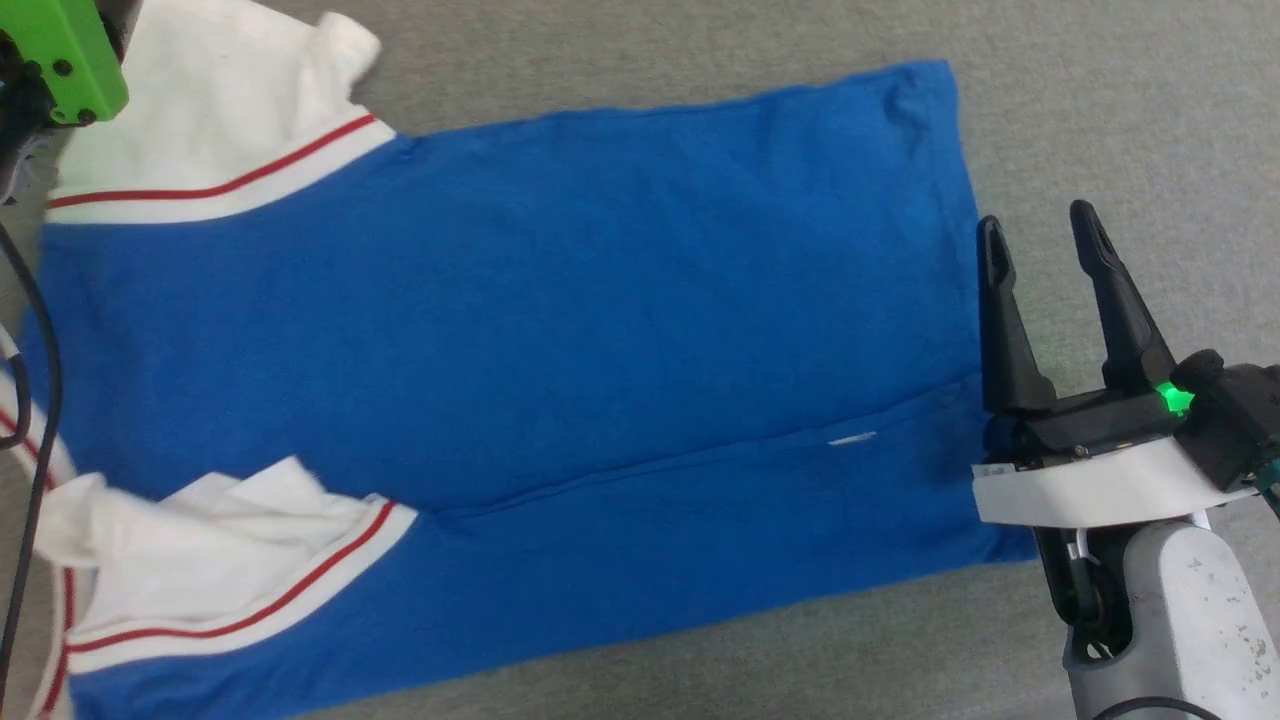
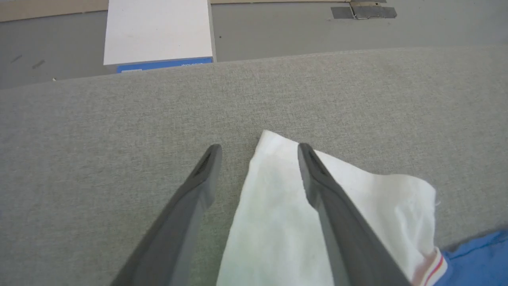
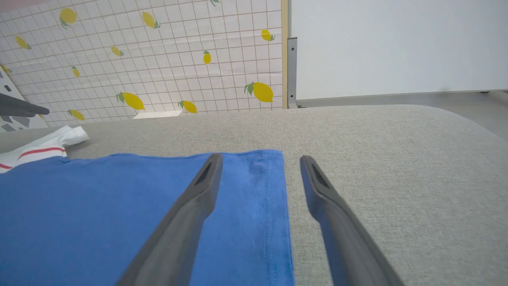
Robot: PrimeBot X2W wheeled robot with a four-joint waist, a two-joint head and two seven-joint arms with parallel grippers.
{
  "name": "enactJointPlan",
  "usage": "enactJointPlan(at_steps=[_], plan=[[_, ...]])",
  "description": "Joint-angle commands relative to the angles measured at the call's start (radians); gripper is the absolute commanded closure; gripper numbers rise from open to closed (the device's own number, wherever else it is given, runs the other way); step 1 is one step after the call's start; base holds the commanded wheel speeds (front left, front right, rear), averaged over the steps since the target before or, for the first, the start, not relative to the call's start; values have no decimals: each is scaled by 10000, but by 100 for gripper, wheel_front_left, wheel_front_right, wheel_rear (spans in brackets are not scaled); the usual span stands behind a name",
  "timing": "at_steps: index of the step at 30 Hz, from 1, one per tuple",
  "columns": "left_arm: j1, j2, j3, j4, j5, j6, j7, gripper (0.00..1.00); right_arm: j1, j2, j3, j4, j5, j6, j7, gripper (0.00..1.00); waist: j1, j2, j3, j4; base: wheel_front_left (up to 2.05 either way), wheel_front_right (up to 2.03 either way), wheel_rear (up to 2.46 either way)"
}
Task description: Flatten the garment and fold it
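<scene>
On grey pad (image 1: 1100,100) | garment (image 1: 520,300) axis L-R | hem twd right

- One garment (image 1: 520,300) lay on one grey bench (image 1: 1100,100).
- The garment had two white sleeves, one upper (image 1: 220,110) and one lower (image 1: 220,540) in the head view.
- One small white mark (image 1: 852,438) sat on the blue cloth.
- Two sets of jaws showed, the left jaws and the right jaws, both spread apart.
- Each set had two dark fingers: left fingers (image 2: 190,206), right fingers (image 1: 1005,320).
- One white board (image 2: 158,31) lay on the floor beyond the bench.
</scene>
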Motion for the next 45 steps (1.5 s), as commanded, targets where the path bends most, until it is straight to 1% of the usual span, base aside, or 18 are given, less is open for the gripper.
enactJointPlan(at_steps=[1, 8, 10, 11, 12, 13, 18, 20, 22, 24, 31, 39, 40, 41, 42, 43, 44, 45], plan=[[-183, 124, 30, -8, -60, 188, 170, 0, -193, 1, 51, 44, 74, -15, -96, 0, -1, 0, 577, -572, 0, 0, 0], [197, 527, -57, -98, 76, 936, 1194, 0, -256, 1, 261, 298, 296, -15, -267, 0, -1, 0, 841, -871, 0, 0, 0], [375, 685, -96, -185, 75, 1042, 1503, 0, -273, 1, 270, 329, 290, -15, -307, 0, -1, 0, 865, -907, 0, 0, 0], [434, 788, -130, -253, 124, 1060, 1588, 37, -288, 1, 266, 334, 289, -15, -320, 0, -1, 0, 873, -919, 0, 0, 0], [491, 914, -164, -355, 200, 1068, 1625, 65, -315, 1, 265, 334, 260, -15, -332, 0, -1, 0, 887, -927, 0, 0, 0], [535, 989, -187, -428, 234, 1057, 1645, 100, -348, 1, 273, 326, 222, -15, -338, 0, -1, 0, 895, -928, 0, 0, 0], [668, 1107, -230, -784, 172, 935, 1693, 100, -927, 1, 412, 227, -232, -15, -108, 0, -1, 0, 928, -860, 0, 0, 0], [651, 1104, -236, -852, 161, 900, 1645, 100, -1397, 1, 443, 184, -486, -15, 134, 0, -1, 0, 928, -836, 0, 0, 0], [612, 1105, -263, -905, 168, 848, 1592, 100, -2116, 1, 473, 262, -741, -15, 751, 0, -1, 0, 912, -820, 0, 0, 0], [578, 1084, -285, -934, 153, 791, 1543, 100, -2780, 1, 410, 554, -726, -15, 1747, 0, -1, 0, 898, -806, 0, 0, 0], [455, 901, -365, -951, 100, 701, 1361, 100, -5070, -25, 198, 2256, -597, -15, 6207, 0, -1, 0, 951, -636, 0, 0, 0], [358, 755, -428, -909, 16, 531, 1115, 100, -6595, -79, 308, 3769, -29, -15, 9196, 0, -1, 0, 1082, -339, 0, 0, 0], [359, 725, -420, -896, -18, 506, 1074, 100, -6691, -74, 268, 3937, 26, -15, 9502, 8, -1, 0, 1087, -306, 0, 0, 0], [366, 674, -408, -877, -69, 481, 1017, 100, -6780, -68, 250, 4135, 55, -15, 9921, 51, -1, 0, 1084, -258, 0, 0, 0], [376, 639, -412, -857, -92, 461, 973, 100, -6830, -66, 255, 4252, 11, -15, 10237, 76, -1, 0, 1075, -220, 0, 0, 0], [391, 598, -426, -837, -110, 433, 914, 100, -6869, -64, 240, 4331, -59, -15, 10560, 95, -1, 0, 1056, -173, 0, 0, 0], [406, 565, -435, -830, -117, 401, 835, 100, -6875, -60, 215, 4351, -88, -15, 10775, 100, -1, 0, 1030, -136, 0, 0, 0], [438, 515, -429, -827, -135, 359, 689, 100, -6847, -54, 198, 4327, -102, -15, 10983, 100, -1, 0, 978, -86, 0, 0, 0]])
